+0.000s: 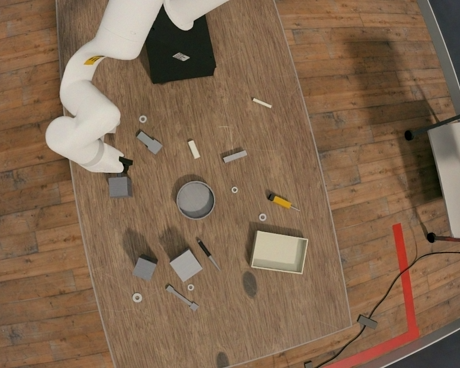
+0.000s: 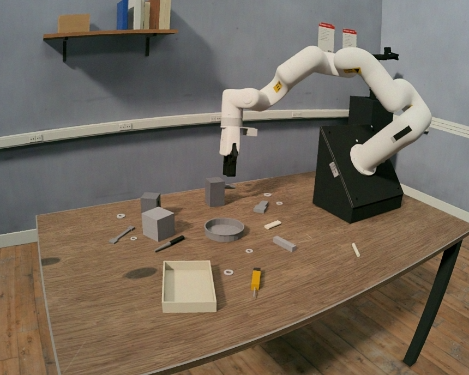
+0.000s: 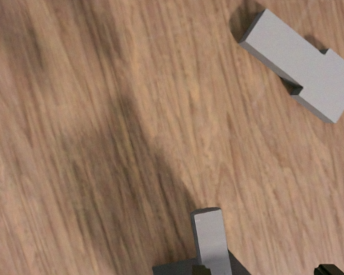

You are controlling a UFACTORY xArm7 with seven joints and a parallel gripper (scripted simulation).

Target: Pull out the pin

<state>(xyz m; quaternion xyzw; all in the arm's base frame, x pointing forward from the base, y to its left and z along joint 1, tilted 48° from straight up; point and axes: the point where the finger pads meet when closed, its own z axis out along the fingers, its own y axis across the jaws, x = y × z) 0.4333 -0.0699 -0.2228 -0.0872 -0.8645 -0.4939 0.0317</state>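
Observation:
The tall grey block stands at the table's left side; it also shows in the side view. A flat grey pin sticks out sideways from the block's upper part, and shows as a short stub in the side view. My gripper hangs above the pin's end, clear of the block, fingers pointing down. The fingers stand partly open with nothing between them. In the wrist view only the fingertips show at the bottom edge, one over the pin and the other to its right. In the top view the gripper covers most of the pin.
A stepped grey piece lies just beyond the pin. A round grey dish sits to the right of the block. Two more grey blocks, a marker, a cream tray and several washers lie further off.

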